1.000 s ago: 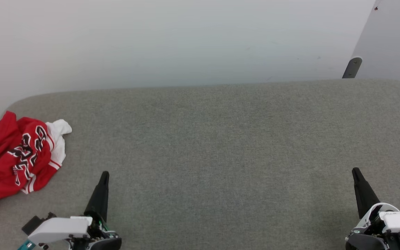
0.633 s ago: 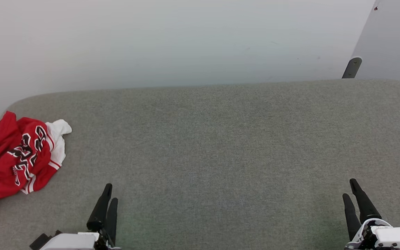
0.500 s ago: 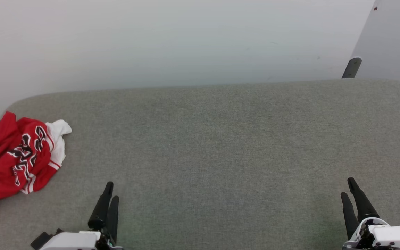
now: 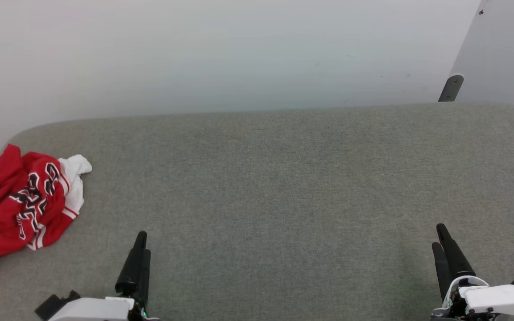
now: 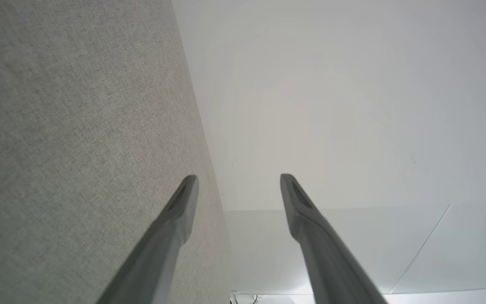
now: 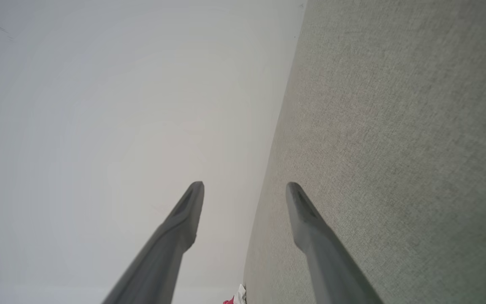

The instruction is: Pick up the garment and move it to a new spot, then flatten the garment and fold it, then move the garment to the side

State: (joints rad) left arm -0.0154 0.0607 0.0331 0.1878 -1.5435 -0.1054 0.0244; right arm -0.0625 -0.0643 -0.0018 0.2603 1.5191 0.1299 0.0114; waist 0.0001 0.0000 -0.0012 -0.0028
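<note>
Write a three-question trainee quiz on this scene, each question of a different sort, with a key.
1. True or false: the left pincer is holding the garment.
2. Where does the garment lie on the grey padded surface in the head view? A) crumpled at the far left edge B) spread flat in the middle C) folded at the far right
3. Fill in the blank: in its own wrist view, the fingers of the right pincer stand apart with nothing between them, so it is ____.

Key: 1 false; 2 A; 3 open.
</note>
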